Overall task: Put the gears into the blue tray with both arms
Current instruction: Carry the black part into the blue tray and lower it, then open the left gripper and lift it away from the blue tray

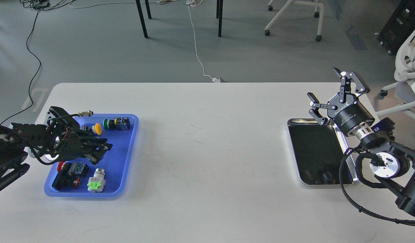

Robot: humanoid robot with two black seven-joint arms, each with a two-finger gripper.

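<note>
The blue tray lies at the table's left end and holds several coloured push-button switches. My left gripper hangs low over the tray's middle, pointing right; it is dark and its fingers cannot be told apart. No gears show; the spot under the left gripper is hidden. My right gripper is raised above the far corner of the silver-rimmed tray, open, with nothing between its fingers.
In the blue tray lie a yellow-capped switch, a green-capped one with a blue body, a red one and a white and green one. The silver-rimmed tray's black floor shows only dim reflections. Chairs and cables are beyond the table.
</note>
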